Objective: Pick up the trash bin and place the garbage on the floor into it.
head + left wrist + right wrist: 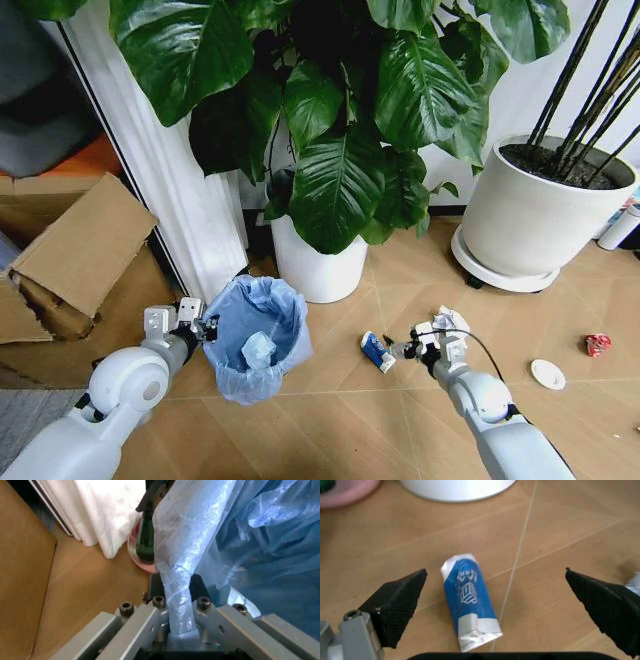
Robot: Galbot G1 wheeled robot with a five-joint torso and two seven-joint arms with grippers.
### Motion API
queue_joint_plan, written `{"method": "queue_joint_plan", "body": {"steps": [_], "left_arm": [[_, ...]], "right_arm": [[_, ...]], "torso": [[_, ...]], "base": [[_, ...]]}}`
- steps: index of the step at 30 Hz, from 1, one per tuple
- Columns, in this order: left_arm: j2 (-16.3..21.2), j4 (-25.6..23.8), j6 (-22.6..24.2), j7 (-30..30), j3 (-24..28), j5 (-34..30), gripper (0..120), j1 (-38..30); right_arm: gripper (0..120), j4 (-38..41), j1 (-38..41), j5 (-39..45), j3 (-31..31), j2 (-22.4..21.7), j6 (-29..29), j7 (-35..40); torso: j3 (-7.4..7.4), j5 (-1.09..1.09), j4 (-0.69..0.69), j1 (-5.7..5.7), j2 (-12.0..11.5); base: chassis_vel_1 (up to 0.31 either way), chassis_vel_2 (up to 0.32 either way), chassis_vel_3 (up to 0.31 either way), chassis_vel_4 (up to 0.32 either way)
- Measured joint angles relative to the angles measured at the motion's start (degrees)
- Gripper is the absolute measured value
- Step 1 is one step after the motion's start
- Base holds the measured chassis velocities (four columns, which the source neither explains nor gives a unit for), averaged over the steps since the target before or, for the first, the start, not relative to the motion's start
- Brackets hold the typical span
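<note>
The trash bin (256,338), lined with a light-blue bag, stands on the floor (330,400) in front of the white plant pot. A pale crumpled piece lies inside it. My left gripper (205,326) is shut on the bin's bagged rim (175,573) at its left side, with the plastic pinched between the fingers (155,588). My right gripper (495,572) hangs open just above the blue-white wrapper (470,600), which lies flat between its fingers; the wrapper (376,352) is right of the bin. Other garbage lies further right: crumpled white paper (452,320), a white disc (547,374) and a red piece (597,344).
A white plant pot (318,268) stands right behind the bin, and a larger pot (540,215) sits on a wheeled base at the back right. Cardboard boxes (75,255) and a white curtain close off the left. A green bottle (146,536) stands beside the bin.
</note>
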Motion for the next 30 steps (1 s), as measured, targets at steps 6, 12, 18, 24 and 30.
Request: {"method": "queue_joint_plan", "body": {"steps": [6, 12, 18, 24, 30], "left_arm": [[-0.1, -0.1, -0.1, 0.0, 0.3, 0.2, 0, 0.2], [0.1, -0.5, -0.2, 0.1, 0.4, 0.3, 0, 0.3], [0.1, -0.7, -0.3, 0.0, 0.6, 0.3, 0, 0.5], [0.5, -0.8, -0.5, 0.0, 0.6, 0.3, 0, 0.6], [0.9, -1.0, -0.6, -0.1, 0.5, 0.3, 0, 0.7]], "right_arm": [[100, -6.6, 3.0, -1.7, -2.1, 2.0, 1.0, -0.6], [100, -12.2, 4.5, -2.8, -2.0, 4.1, 1.6, -0.3], [96, -16.3, 5.7, -3.8, -1.8, 5.6, 4.1, -0.1], [73, -18.7, 6.3, -3.9, -1.7, 6.7, 5.1, 0.5], [55, -19.7, 6.5, -3.9, -1.6, 7.1, 5.7, 0.9]], "torso": [[0.0, 0.0, -0.01, 0.01, 0.0], [0.0, 0.02, -0.01, 0.01, 0.0], [0.0, 0.02, -0.01, 0.01, 0.0], [0.0, 0.01, -0.01, 0.01, 0.0], [0.0, 0.0, -0.01, 0.01, 0.0]], "base": [[0.0, 0.0, 0.0, 0.0], [0.0, 0.0, 0.0, 0.0], [0.0, 0.0, 0.0, 0.0], [0.0, 0.0, 0.0, 0.0], [0.0, 0.0, 0.0, 0.0]]}}
